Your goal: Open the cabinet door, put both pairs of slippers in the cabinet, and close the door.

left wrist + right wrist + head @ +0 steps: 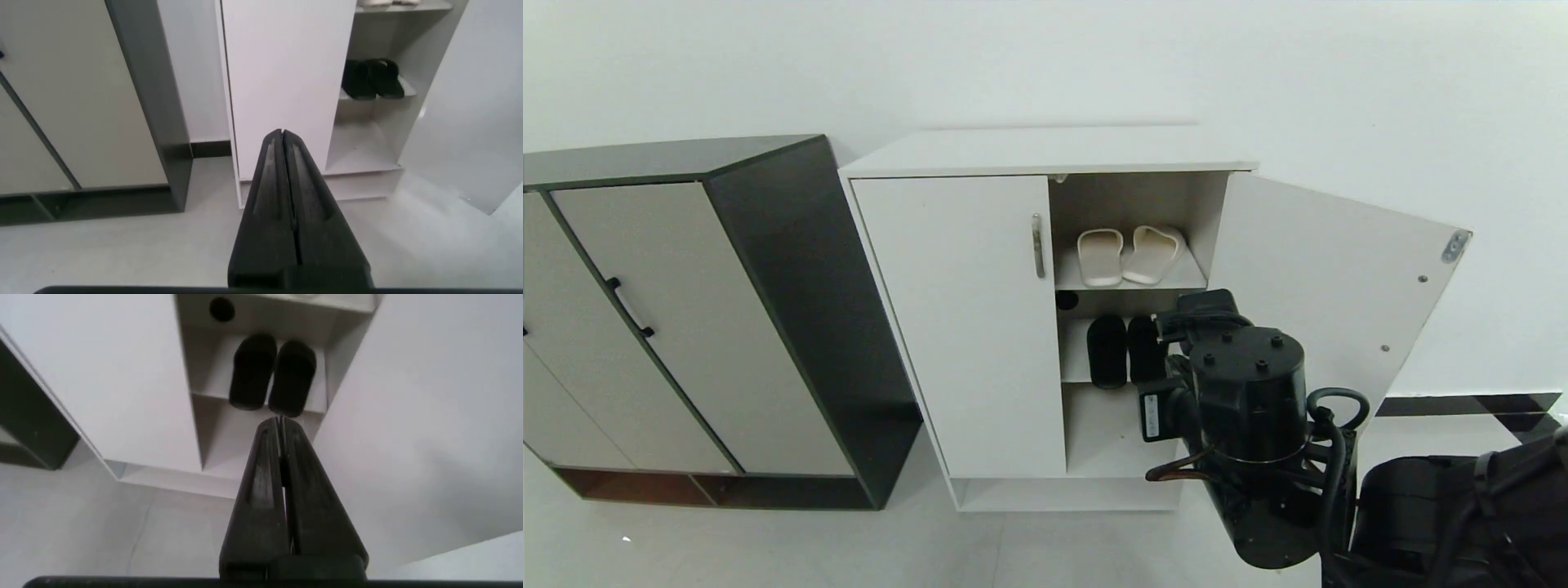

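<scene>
Shelving is done, white slippers [1129,255] over black slippers [1125,351]; only the cabinet door [1331,278] is left unshut, left gripper [282,140] and right gripper [280,425] pinched closed, empty.

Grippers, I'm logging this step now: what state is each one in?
Left gripper: closed, holding nothing.
Right gripper: closed, holding nothing.

**Two pairs shelved in white cabinet [1045,151]**

On the upper shelf [1192,278] lie the white slippers [1129,255], side by side; the black slippers [1123,351] rest on the middle shelf [1074,363]. Beside it, a dark cabinet [792,327] shares the grey floor [768,547].
</scene>
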